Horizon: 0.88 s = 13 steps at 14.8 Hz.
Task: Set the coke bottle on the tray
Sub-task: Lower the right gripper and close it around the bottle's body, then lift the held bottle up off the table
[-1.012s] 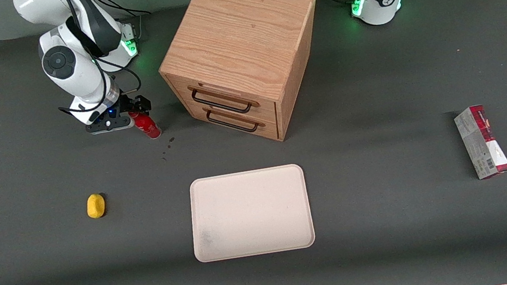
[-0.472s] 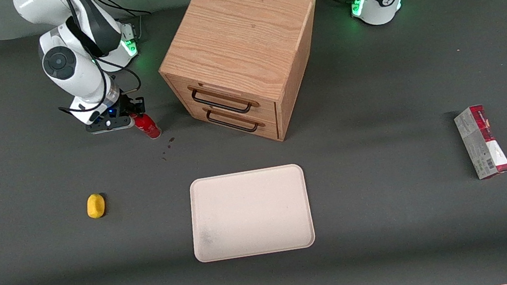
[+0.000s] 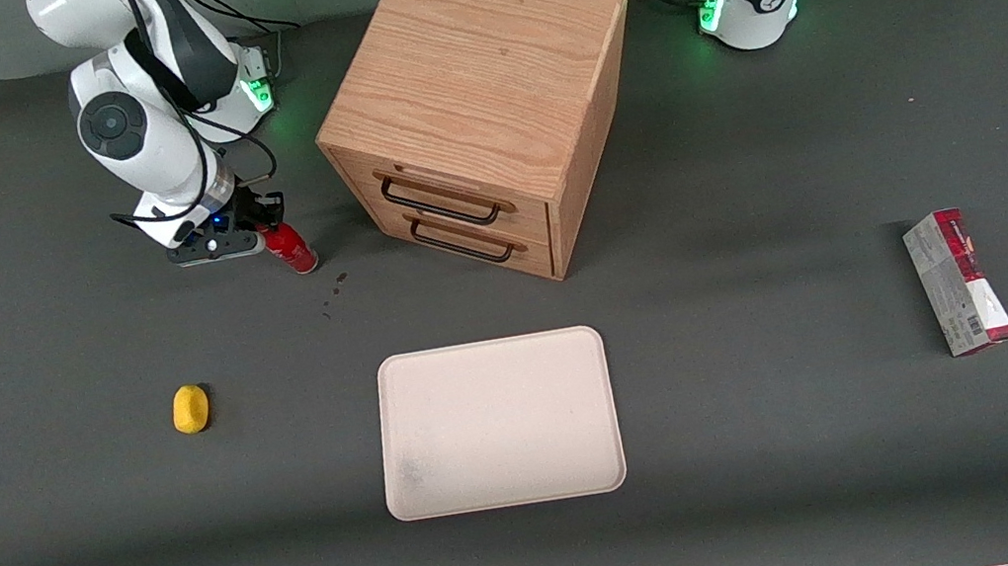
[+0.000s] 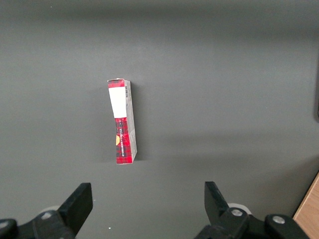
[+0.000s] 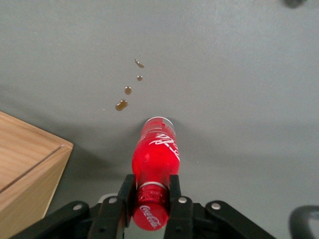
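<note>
Coke bottle looks light, slick metal (could swivel); pincer clamps its neck near the cabinet.

Front cam high (wrist cams down-facing).

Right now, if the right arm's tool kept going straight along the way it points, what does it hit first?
The tool is shut on the small all-red coke bottle and points down at the dark grey table. The bottle's base would probably meet the table first, near the small brown spots; the gap is unclear.
</note>
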Motion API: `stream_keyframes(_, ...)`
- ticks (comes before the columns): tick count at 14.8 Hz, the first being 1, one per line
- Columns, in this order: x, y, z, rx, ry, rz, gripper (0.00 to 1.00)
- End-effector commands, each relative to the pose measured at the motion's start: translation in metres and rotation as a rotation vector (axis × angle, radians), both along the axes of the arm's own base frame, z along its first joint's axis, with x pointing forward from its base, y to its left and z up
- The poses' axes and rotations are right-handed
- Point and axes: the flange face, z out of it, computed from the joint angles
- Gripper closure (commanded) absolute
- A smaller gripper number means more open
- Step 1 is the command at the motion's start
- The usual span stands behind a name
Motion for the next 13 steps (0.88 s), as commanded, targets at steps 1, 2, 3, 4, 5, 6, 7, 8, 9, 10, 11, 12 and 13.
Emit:
stream_keyframes(1, 0.025, 0.007, 0.056, -0.002, 0.004, -0.01, 1.0)
stream_keyframes(2, 0.032, 0.009, 0.076, -0.003, 0.009, -0.008, 1.0)
stream_keyframes(3, 0.04, 0.01, 0.097, -0.004, 0.016, 0.002, 1.0)
stream_keyframes(4, 0.048, 0.012, 0.124, -0.003, 0.021, 0.015, 1.0)
stream_keyframes(5, 0.055, 0.011, 0.15, -0.003, 0.028, 0.019, 1.0)
stream_keyframes(6, 0.063, 0.005, 0.179, 0.002, 0.025, 0.013, 1.0)
stream_keyframes(7, 0.066, 0.003, 0.201, 0.002, 0.031, 0.017, 1.0)
stream_keyframes(8, 0.068, -0.001, 0.222, 0.004, 0.028, 0.017, 1.0)
stream_keyframes(9, 0.068, -0.005, 0.242, 0.011, 0.021, 0.021, 1.0)
stream_keyframes(10, 0.069, -0.011, 0.258, 0.018, 0.008, 0.018, 1.0)
stream_keyframes(11, 0.069, -0.015, 0.27, 0.025, -0.004, 0.015, 1.0)
stream_keyframes(12, 0.071, -0.018, 0.278, 0.035, -0.016, 0.014, 1.0)
stream_keyframes(13, 0.075, -0.016, 0.282, 0.039, -0.021, 0.014, 1.0)
